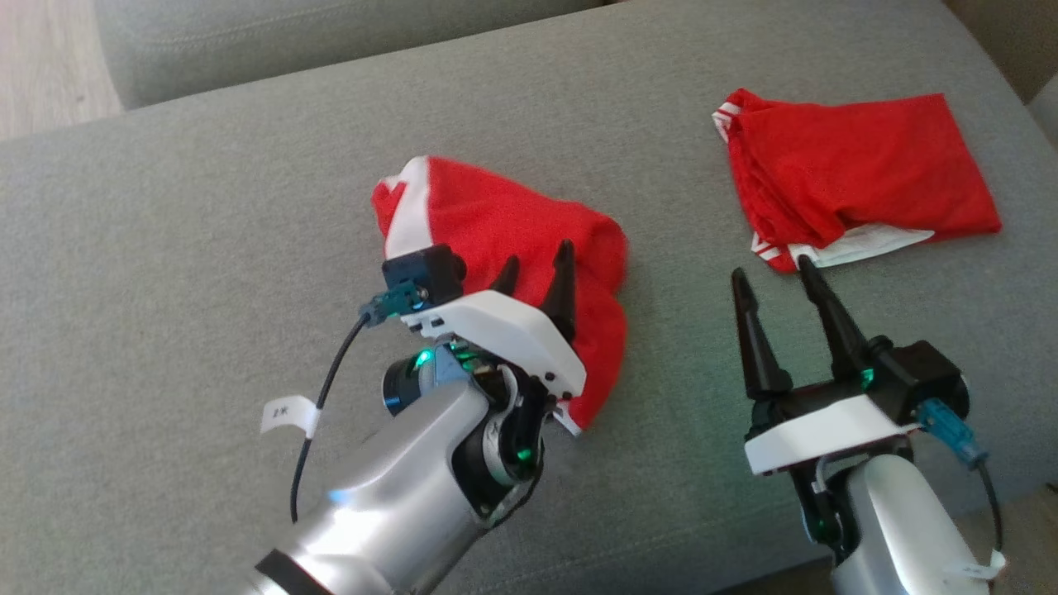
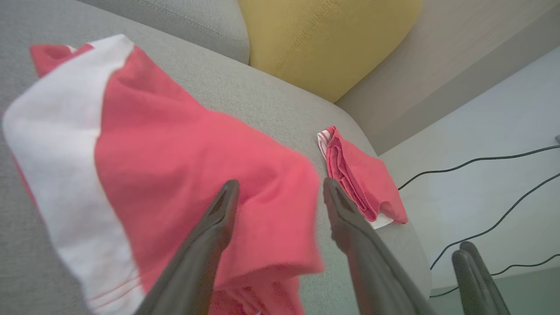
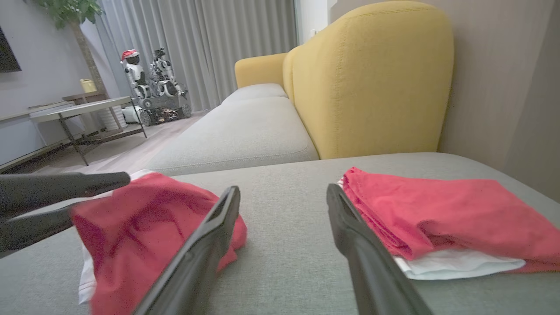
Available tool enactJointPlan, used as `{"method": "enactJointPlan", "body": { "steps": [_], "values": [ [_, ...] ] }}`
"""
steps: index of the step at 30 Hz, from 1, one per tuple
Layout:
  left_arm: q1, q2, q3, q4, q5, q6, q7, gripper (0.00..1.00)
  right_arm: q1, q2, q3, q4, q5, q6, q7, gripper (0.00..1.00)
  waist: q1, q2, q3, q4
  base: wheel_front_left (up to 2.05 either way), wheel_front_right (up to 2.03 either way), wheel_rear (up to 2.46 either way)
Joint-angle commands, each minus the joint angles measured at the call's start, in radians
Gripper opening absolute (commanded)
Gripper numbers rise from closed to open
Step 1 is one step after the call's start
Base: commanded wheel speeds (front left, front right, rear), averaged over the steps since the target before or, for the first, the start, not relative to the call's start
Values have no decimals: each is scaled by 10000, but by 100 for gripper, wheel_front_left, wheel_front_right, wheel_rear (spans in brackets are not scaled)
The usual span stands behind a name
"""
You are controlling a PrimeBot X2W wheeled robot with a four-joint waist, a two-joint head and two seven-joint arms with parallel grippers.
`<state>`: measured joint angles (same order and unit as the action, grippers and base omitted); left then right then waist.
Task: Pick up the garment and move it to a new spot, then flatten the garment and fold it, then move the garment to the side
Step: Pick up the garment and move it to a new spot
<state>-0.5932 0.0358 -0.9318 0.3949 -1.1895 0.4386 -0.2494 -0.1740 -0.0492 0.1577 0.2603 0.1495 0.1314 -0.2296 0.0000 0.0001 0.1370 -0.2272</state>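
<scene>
The red garment (image 1: 512,248) with a white band lies bunched up on the grey sofa seat (image 1: 165,248), near its middle.

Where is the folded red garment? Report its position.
In the head view the folded red garment lies flat on the grey sofa cushion at upper right, just beyond the right gripper and right of the crumpled red garment.
</scene>
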Motion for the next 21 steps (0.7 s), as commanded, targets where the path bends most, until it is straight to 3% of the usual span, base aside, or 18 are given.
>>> {"method": "enactJointPlan", "body": {
  "steps": [1, 8, 12, 21],
  "values": [
    [-579, 146, 264, -245, 144, -66, -121, 100, -274, -11, 296, -273, 44, -7, -131, 100, 0, -1, 50, 60, 0, 0, 0],
    [-830, 145, 1787, -321, 1353, -531, -122, 100, -209, -11, 267, -158, 54, -7, -188, 100, 0, -1, 88, 487, 0, 0, 0],
    [-801, 201, 3151, -372, 2862, -935, -123, 100, -174, -11, 65, -176, -38, -7, -197, 100, 0, -1, -10, 852, 0, 0, 0],
    [1093, 1906, 5051, -693, 5352, -2101, -123, 100, 170, -11, -419, -344, -234, -7, -57, 100, 0, -1, -362, 1710, 0, 0, 0]
  ]
}}
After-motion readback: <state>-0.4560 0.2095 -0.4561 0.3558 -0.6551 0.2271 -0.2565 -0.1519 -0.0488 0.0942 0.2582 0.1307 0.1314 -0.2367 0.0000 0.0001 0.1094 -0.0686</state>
